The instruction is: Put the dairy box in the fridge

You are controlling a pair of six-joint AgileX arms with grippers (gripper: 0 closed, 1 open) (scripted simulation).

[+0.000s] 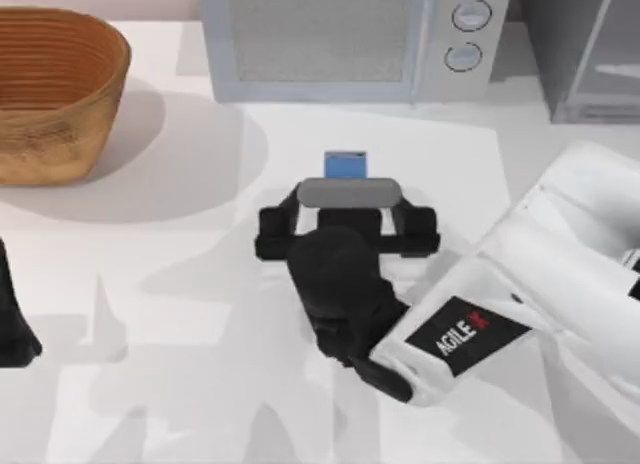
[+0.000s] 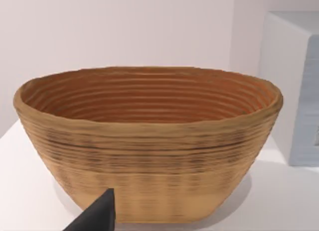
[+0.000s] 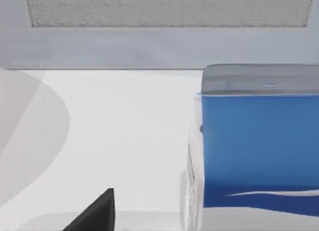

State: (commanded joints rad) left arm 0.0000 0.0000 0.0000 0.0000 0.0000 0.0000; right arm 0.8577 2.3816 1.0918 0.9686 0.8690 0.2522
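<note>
Blue carton [image 1: 346, 165] upright just ahead of right gripper [image 1: 348, 224], in front of microwave [image 1: 350, 39]. Jaws spread wide, nothing held. Step in hand: approach for grasp. Next, likely: advance, straddle carton, close, then carry to fridge [image 1: 585, 49] far right. White table [image 1: 150, 284], pale wall. Left gripper [image 1: 12, 329] parked near basket [image 1: 50, 84].
</note>
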